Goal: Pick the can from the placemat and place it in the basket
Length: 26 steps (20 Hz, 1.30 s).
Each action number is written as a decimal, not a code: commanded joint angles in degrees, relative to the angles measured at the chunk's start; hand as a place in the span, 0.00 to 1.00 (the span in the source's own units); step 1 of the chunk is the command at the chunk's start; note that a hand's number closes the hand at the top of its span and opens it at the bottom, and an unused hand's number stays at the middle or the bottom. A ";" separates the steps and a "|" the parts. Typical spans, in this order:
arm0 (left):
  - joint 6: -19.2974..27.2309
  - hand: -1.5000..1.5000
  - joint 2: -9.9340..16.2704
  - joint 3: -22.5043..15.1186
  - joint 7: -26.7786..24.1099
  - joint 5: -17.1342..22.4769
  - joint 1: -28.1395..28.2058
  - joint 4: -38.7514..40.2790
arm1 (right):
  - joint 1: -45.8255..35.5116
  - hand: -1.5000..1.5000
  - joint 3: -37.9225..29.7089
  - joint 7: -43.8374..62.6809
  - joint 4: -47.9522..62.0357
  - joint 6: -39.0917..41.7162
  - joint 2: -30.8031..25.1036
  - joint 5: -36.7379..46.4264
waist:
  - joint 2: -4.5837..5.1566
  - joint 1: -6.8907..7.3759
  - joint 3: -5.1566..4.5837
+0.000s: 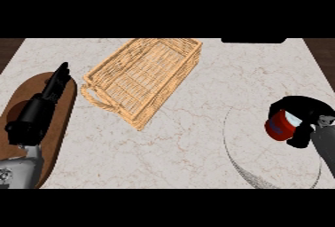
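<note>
Can (282, 125), apparently tipped sideways, sits clasped in right hand (302, 119).

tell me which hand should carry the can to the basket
Right. The right hand is already curled round the red can; the left hand lies open over the brown board, holding nothing.

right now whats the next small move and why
Probably carry the can left toward the basket. The right hand is curled round the can over the placemat, and the basket sits up and to the left, apart from it.
</note>
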 commanded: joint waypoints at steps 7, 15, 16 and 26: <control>-1.55 0.50 0.55 1.60 -1.28 0.31 -1.00 1.52 | 2.64 1.00 -2.61 10.90 -0.13 -8.88 8.41 5.00 | 0.18 -0.66 0.43; -1.40 0.50 1.33 3.53 -1.50 1.06 -0.67 2.49 | 9.41 1.00 -6.79 41.39 -13.54 -23.36 22.55 12.19 | -0.12 -1.74 0.35; -0.13 0.50 0.56 2.79 -0.96 -0.32 -1.28 3.15 | 12.43 1.00 -4.84 43.40 -17.25 -24.59 23.87 14.17 | -0.18 -2.36 0.35; -1.70 0.50 1.09 2.77 -0.78 0.42 -1.96 2.95 | 2.72 1.00 -2.77 50.57 -39.31 -39.00 30.38 19.98 | -0.13 -1.01 0.45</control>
